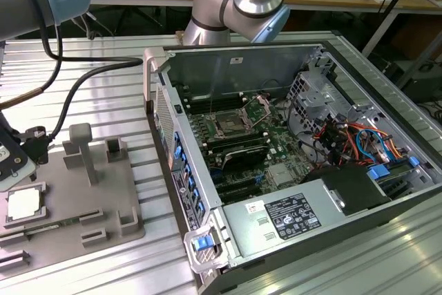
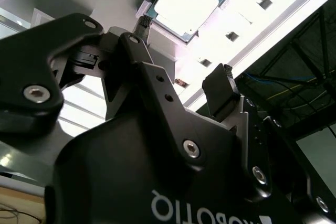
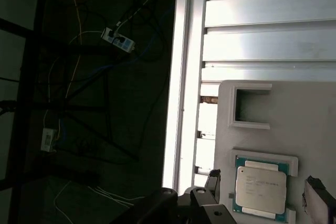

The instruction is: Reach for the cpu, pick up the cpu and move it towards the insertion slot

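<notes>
The cpu [image 1: 22, 203] lies flat in a square recess of the grey fixture plate [image 1: 76, 205] at the exterior view's far left, its pale metal top up. In both wrist views my gripper [image 3: 261, 178] hangs above the cpu [image 3: 261, 186], open, with one dark fingertip [image 3: 212, 177] on each side of the chip and nothing held. In the second wrist view the cpu [image 2: 186, 4] shows beyond the spread fingers [image 2: 223, 90] of the gripper [image 2: 181, 59]. The insertion slot [image 1: 228, 127] sits on the green board inside the open computer case, its metal frame lifted, far from the gripper.
The open computer case [image 1: 166, 101] lies on the ribbed aluminium table [image 1: 103, 94], with a power supply [image 1: 290, 215] at its near end. An upright grey post [image 1: 83, 160] rises from the fixture plate. The table's edge [image 3: 181, 77] runs close beside the cpu, with floor cables beyond.
</notes>
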You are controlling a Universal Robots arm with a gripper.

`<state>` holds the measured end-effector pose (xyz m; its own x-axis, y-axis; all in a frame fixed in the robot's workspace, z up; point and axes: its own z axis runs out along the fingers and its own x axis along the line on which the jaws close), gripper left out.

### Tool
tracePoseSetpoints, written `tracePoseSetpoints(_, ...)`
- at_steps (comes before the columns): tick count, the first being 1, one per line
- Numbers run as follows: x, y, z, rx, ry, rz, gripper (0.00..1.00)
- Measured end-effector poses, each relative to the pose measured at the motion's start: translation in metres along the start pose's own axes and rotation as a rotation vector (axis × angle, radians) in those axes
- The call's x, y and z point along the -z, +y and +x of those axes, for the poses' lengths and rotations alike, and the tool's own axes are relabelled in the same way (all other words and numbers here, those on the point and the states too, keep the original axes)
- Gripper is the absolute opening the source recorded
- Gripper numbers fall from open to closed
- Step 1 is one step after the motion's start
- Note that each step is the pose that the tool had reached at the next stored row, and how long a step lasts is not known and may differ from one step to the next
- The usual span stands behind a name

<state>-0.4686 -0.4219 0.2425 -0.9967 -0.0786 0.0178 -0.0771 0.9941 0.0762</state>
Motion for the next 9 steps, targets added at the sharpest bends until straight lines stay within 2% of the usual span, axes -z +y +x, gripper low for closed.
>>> tracePoseSetpoints(6, -0.0004, 0.0, 0.0, 0.0, -0.0002, -0.0001, 0.68)
tracePoseSetpoints(9, -0.0071, -0.0012, -0.0001, 0.0, 0.0, 0.0, 0.68)
